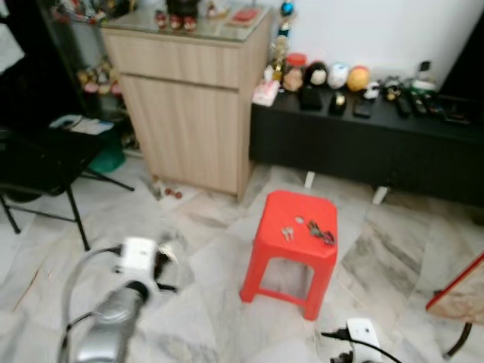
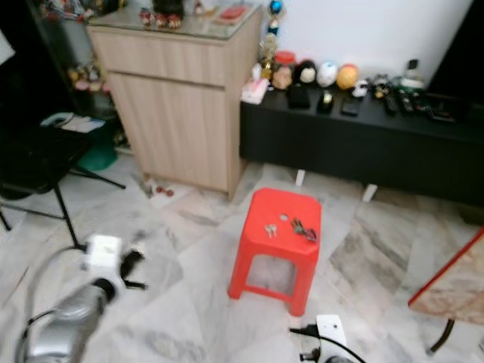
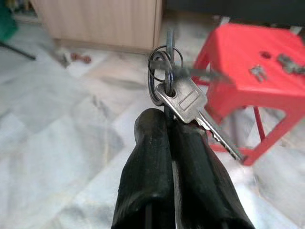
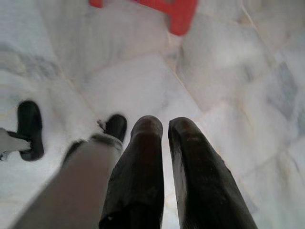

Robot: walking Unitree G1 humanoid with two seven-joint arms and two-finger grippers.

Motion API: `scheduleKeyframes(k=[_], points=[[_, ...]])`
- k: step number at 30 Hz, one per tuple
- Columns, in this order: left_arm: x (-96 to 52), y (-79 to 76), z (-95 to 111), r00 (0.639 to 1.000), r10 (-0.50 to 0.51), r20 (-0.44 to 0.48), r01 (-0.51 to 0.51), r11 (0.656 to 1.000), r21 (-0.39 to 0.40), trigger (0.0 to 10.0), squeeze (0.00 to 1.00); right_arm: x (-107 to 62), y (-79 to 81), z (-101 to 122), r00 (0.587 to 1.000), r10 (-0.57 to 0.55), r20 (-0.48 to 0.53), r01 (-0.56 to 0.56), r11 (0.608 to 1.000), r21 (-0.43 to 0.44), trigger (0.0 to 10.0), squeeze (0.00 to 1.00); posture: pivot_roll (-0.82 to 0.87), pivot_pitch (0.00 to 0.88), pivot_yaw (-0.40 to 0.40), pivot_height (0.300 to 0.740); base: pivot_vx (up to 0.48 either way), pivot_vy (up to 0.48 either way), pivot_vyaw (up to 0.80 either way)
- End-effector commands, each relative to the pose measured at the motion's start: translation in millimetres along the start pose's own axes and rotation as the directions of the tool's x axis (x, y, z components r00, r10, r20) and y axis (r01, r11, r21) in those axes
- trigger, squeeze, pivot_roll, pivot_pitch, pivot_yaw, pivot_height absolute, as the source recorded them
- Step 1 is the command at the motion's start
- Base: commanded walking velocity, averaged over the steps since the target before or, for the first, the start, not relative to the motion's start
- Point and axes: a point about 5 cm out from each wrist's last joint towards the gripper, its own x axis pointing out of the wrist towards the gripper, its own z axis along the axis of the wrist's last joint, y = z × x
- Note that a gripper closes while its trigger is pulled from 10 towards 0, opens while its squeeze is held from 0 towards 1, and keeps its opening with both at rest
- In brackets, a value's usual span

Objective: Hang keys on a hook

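**Keys in left gripper, above floor**

Keys [image 3: 178, 98] — silver key on rings — pinched between the closed fingers of the left gripper [image 3: 170, 125], held over marble floor [image 1: 197, 302]. Red stool [image 1: 291, 249] at 2 o'clock from it, bearing more keys [image 1: 287, 232]. Cabinet [image 1: 189, 106] at 12 o'clock. Right gripper [image 4: 164, 125] points floorward — fingers nearly together, empty.
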Motion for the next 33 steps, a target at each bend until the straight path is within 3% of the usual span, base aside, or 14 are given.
scheduleKeyframes(k=[1, 6, 10, 13, 15, 16, 17, 19, 20, 21, 22, 24, 27, 33], points=[[2.0, 6.6, 24, 0.995, 0.031, 0.098, -0.035, 0.998, 0.045, 10.0, 0.00, -0.9, -4.9, -2, 1.000, -0.010, 0.001, 0.010, 1.000, -0.001, 10.0, 0.00, 0.03, 0.000, -0.079, 0.740, 0.000, 0.000, 0.00], [1.1, 7.7, 25, 0.995, 0.025, 0.094, -0.035, 0.994, 0.107, 10.0, 0.00, -0.8, -4.8, -1, 1.000, -0.008, 0.000, 0.008, 1.000, -0.005, 10.0, 0.00, 0.03, 0.000, -0.077, 0.740, 0.000, 0.000, 0.00], [-2.4, 8.3, 10, 1.000, 0.007, 0.010, -0.009, 0.969, 0.246, 10.0, 0.00, -0.3, -2.1, 0, 1.000, -0.004, 0.001, 0.004, 1.000, -0.006, 10.0, 0.00, 0.03, 0.000, -0.078, 0.740, 0.000, 0.000, 0.00], [-3.9, 9.0, 12, 0.998, 0.032, 0.061, -0.053, 0.929, 0.366, 10.0, 0.00, 0.2, 1.1, 1, 1.000, 0.000, -0.001, 0.000, 1.000, -0.009, 10.0, 0.00, 0.03, 0.000, -0.079, 0.740, 0.000, 0.000, 0.00], [-5.4, 0.0, 22, 0.993, -0.046, 0.113, -0.011, 0.888, 0.459, 10.0, 0.00, 0.3, 1.8, 1, 1.000, 0.001, -0.001, -0.001, 1.000, -0.011, 10.0, 0.00, 0.03, 0.000, -0.082, 0.740, 0.000, 0.000, 0.00], [-7.1, -10.5, 34, 0.978, -0.117, 0.175, 0.023, 0.886, 0.463, 10.0, 0.00, 0.4, 2.3, 1, 1.000, 0.002, -0.001, -0.002, 1.000, -0.012, 10.0, 0.00, 0.04, 0.000, -0.083, 0.740, 0.000, 0.000, 0.00], [-6.3, -8.7, 41, 0.972, -0.075, 0.222, -0.016, 0.924, 0.381, 10.0, 0.00, 0.5, 2.7, 1, 1.000, 0.002, 0.000, -0.002, 1.000, -0.013, 10.0, 0.00, 0.04, 0.000, -0.081, 0.740, 0.000, 0.000, 0.00], [-0.9, 18.3, 38, 0.962, 0.172, 0.211, -0.208, 0.965, 0.159, 10.0, 0.00, 0.6, 3.4, 2, 1.000, 0.002, 0.000, -0.002, 1.000, -0.014, 10.0, 0.00, 0.03, 0.000, -0.080, 0.740, 0.000, 0.000, 0.00], [1.6, 35.2, 19, 0.953, 0.294, 0.071, -0.302, 0.938, 0.172, 10.0, 0.00, 0.7, 3.8, 2, 1.000, 0.002, 0.000, -0.002, 1.000, -0.012, 10.0, 0.00, 0.03, 0.000, -0.080, 0.740, 0.000, 0.000, 0.00], [1.6, 35.2, 19, 0.953, 0.294, 0.071, -0.302, 0.938, 0.172, 10.0, 0.00, 0.7, 3.8, 2, 1.000, 0.002, 0.000, -0.002, 1.000, -0.012, 10.0, 0.00, 0.03, 0.000, -0.080, 0.740, 0.000, 0.000, 0.00], [-0.6, 45.5, -9, 0.928, 0.354, -0.117, -0.330, 0.926, 0.185, 10.0, 0.00, 0.8, 4.5, 2, 1.000, 0.004, 0.001, -0.004, 1.000, -0.012, 10.0, 0.00, 0.03, 0.000, -0.077, 0.740, 0.000, 0.000, 0.00], [-5.0, 39.6, -29, 0.937, 0.265, -0.229, -0.214, 0.951, 0.224, 10.0, 0.00, 0.9, 5.1, 2, 1.000, 0.007, 0.001, -0.007, 1.000, -0.013, 10.0, 0.00, 0.03, 0.000, -0.077, 0.740, 0.000, 0.000, 0.00], [-9.4, 15.3, -25, 0.983, 0.049, -0.177, 0.001, 0.962, 0.273, 10.0, 0.00, 0.8, 4.6, 2, 1.000, 0.010, 0.001, -0.010, 1.000, -0.015, 10.0, 0.00, 0.04, 0.000, -0.078, 0.740, 0.000, 0.000, 0.00], [-5.0, 18.8, -17, 0.982, 0.136, -0.130, -0.100, 0.964, 0.248, 10.0, 0.00, 0.6, 4.0, 0, 1.000, 0.013, -0.006, -0.013, 1.000, -0.022, 10.0, 0.00, 0.04, 0.000, -0.085, 0.740, 0.000, 0.000, 0.00]])
